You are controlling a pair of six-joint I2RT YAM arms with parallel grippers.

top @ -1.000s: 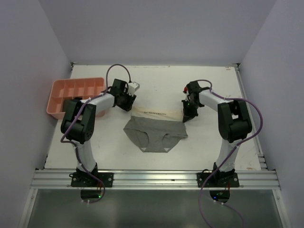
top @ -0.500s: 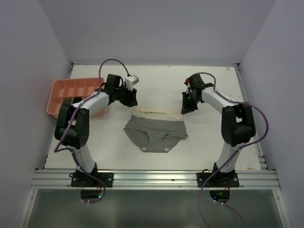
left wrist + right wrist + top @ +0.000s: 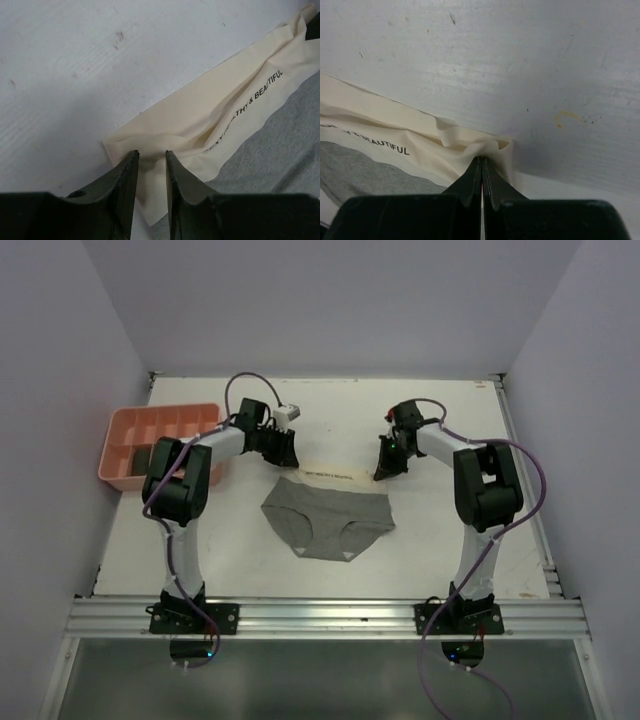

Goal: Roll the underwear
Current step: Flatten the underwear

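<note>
A grey underwear [image 3: 325, 520] with a cream waistband [image 3: 330, 475] lies flat on the white table between the arms. My left gripper [image 3: 283, 452] is at the waistband's left corner. In the left wrist view its jaws [image 3: 151, 154] stand a little apart and straddle the cream corner [image 3: 150, 145] without pinching it. My right gripper [image 3: 383, 470] is at the waistband's right corner. In the right wrist view it [image 3: 481, 160] is shut on a bunched fold of the cream cloth [image 3: 465, 145]. Black lettering runs along the band [image 3: 255, 95].
A pink compartment tray [image 3: 160, 425] stands at the back left, with a dark item [image 3: 133, 458] in a near compartment. The table's back edge and white walls lie behind the arms. An aluminium rail [image 3: 320, 618] runs along the near edge.
My left gripper has moved right onto the waistband's left corner. My right gripper has shifted slightly left and back at the right corner. The waistband's right end now looks pulled back.
</note>
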